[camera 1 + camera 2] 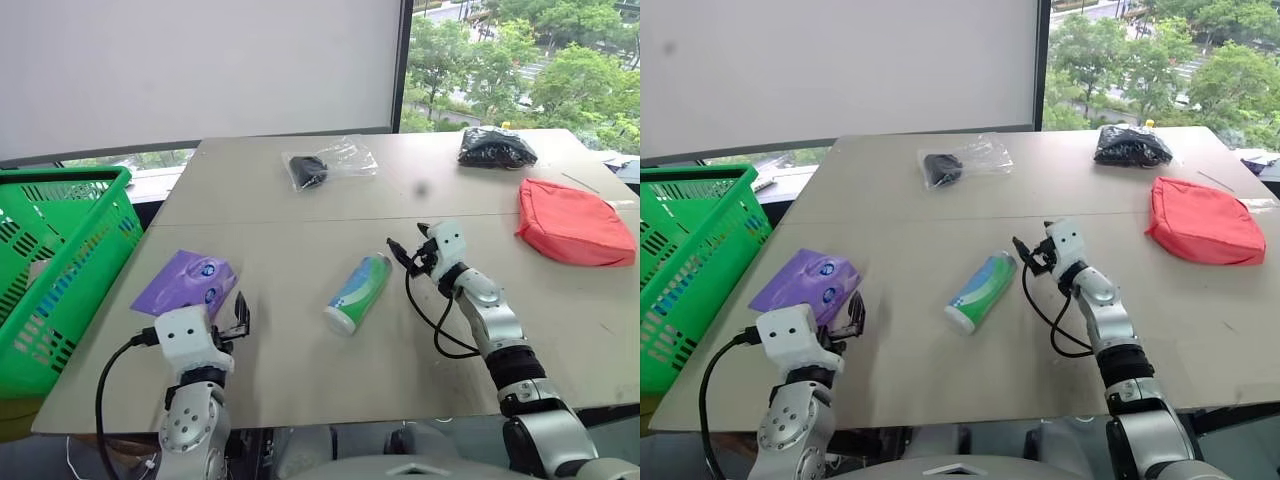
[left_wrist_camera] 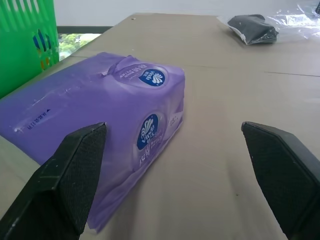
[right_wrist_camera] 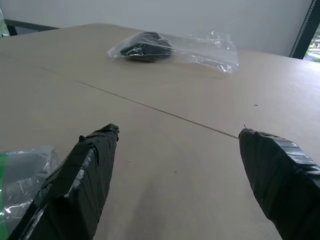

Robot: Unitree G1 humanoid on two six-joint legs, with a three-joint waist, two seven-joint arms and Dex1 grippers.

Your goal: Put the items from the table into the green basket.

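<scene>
The purple tissue pack [image 1: 186, 283] lies near the table's [image 1: 300, 375] left edge, just ahead of my open left gripper [image 1: 238, 312]; in the left wrist view the pack [image 2: 100, 115] sits before the left finger. A green-and-white tube [image 1: 358, 292] lies mid-table, and my open, empty right gripper [image 1: 405, 255] hovers by its far end. Further back are a clear bag with a black object [image 1: 325, 165], a black crinkly bundle [image 1: 496, 148] and, on the right, a red pouch [image 1: 573, 222]. The green basket [image 1: 60, 270] stands left of the table.
A thin seam [image 1: 300, 220] crosses the tabletop. Behind the table are a white wall panel and a window with trees. A black cable [image 1: 425, 320] loops from my right wrist over the table.
</scene>
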